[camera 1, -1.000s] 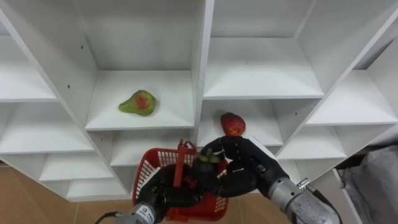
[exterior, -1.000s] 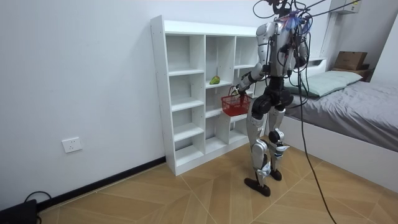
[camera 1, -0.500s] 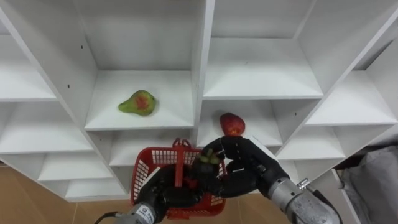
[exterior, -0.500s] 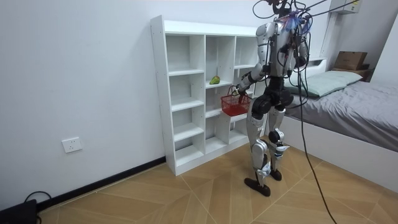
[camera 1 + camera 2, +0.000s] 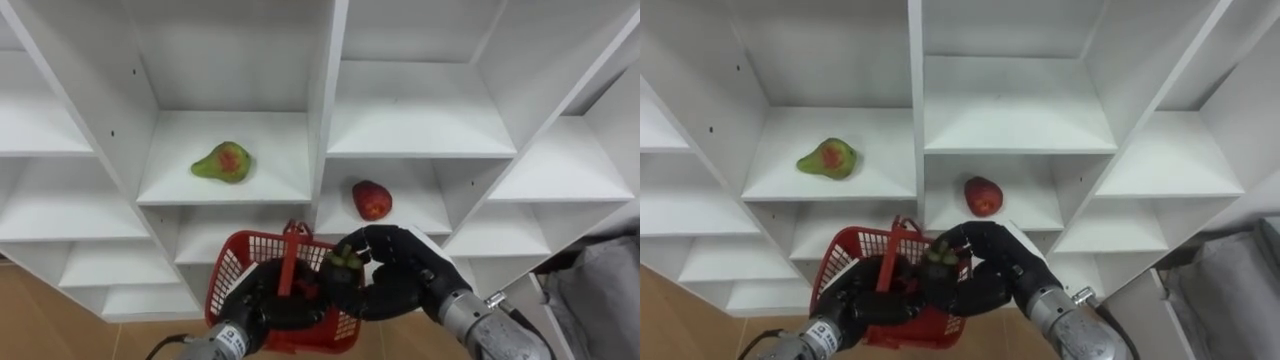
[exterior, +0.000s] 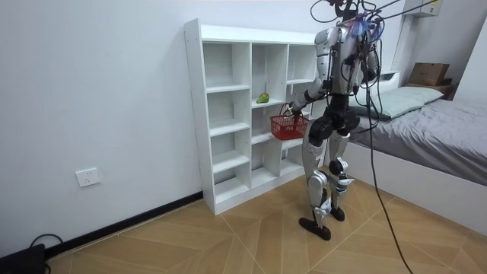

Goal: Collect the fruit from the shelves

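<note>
Right hand (image 5: pixel 400 280) is curled tight round the dark purple round mangosteen with green cap (image 5: pixel 343 272), fingers and thumb wrapped on it. Since a second ago it has slid a touch toward 4 o'clock, and the fruit now sits over the 3 o'clock rim of the red plastic mesh basket (image 5: pixel 235 262). The basket itself has barely moved.

Left hand (image 5: pixel 262 305) is clenched on the basket's handle and is holding it up in front of the white wooden closet (image 5: pixel 330 120).

The fruit is not yet released, so I read this as a drop-in step that is nearly lined up.

Still to collect are the green-and-red pear-shaped fruit (image 5: pixel 222 162), at 11 o'clock from the basket on its shelf, and the red oval fruit (image 5: pixel 372 199), at 1 o'clock in the next compartment.
</note>
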### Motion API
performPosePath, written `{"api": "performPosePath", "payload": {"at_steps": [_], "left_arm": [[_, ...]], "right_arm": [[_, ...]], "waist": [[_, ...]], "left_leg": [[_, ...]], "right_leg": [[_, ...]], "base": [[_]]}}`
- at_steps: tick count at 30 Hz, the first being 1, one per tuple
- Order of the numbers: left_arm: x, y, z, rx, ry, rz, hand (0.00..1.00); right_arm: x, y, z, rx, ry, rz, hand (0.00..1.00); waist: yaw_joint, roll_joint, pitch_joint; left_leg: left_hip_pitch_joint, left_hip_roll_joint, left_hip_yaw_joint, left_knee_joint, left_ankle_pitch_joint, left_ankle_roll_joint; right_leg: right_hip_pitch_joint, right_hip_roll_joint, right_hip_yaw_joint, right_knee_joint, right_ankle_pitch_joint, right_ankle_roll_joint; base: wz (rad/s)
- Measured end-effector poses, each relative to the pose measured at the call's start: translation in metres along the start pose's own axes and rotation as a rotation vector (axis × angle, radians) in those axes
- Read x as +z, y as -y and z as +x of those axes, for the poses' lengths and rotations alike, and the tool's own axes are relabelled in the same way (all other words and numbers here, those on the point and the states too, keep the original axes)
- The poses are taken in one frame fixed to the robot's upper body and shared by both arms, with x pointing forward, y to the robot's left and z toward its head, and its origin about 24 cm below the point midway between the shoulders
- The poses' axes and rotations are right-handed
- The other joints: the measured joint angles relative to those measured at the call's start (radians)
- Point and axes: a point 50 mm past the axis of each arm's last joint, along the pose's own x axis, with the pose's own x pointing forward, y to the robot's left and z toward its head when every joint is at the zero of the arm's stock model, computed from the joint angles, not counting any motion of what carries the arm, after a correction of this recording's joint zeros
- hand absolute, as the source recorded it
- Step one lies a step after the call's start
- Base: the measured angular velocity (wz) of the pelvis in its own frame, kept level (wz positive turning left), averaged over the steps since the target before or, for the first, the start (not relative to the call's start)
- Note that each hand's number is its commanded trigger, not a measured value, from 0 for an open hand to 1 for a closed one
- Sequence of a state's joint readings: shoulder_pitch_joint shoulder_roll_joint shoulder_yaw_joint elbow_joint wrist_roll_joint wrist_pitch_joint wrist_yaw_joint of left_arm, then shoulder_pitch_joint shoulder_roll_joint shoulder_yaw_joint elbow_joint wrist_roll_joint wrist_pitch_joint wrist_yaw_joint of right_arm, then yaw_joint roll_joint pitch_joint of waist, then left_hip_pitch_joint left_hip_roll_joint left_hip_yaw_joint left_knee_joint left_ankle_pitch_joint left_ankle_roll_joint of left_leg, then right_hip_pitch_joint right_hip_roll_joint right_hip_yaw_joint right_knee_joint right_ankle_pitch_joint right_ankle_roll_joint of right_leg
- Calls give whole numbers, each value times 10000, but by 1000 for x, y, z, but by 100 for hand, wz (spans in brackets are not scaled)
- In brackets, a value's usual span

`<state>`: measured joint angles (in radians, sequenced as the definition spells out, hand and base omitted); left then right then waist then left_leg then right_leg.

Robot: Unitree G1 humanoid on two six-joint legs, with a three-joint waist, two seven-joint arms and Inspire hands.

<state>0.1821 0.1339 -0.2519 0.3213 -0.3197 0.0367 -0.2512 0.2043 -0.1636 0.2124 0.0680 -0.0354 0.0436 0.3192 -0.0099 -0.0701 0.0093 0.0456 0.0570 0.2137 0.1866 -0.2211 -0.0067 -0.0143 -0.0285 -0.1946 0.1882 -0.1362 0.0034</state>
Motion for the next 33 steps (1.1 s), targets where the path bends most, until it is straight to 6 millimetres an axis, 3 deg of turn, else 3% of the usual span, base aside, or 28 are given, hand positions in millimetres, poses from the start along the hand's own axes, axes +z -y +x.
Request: {"api": "performPosePath", "payload": {"at_steps": [7, 33], "left_arm": [[1, -1, 0, -24, 21, 17, 100], [-1, -3, -4, 8, -96, 188, 100]], "right_arm": [[0, 1, 1, -28, -31, -76, 100], [0, 3, 1, -169, -43, -157, 100]], "waist": [[153, 6, 2], [132, 93, 16]], "left_leg": [[8, 1, -11, 13, 0, 0], [-17, 1, -177, -12, 0, 0]], "right_leg": [[-30, -2, 0, 5, 2, -2], [33, 0, -41, 3, 10, -15]], "base": [[0], [0]]}}
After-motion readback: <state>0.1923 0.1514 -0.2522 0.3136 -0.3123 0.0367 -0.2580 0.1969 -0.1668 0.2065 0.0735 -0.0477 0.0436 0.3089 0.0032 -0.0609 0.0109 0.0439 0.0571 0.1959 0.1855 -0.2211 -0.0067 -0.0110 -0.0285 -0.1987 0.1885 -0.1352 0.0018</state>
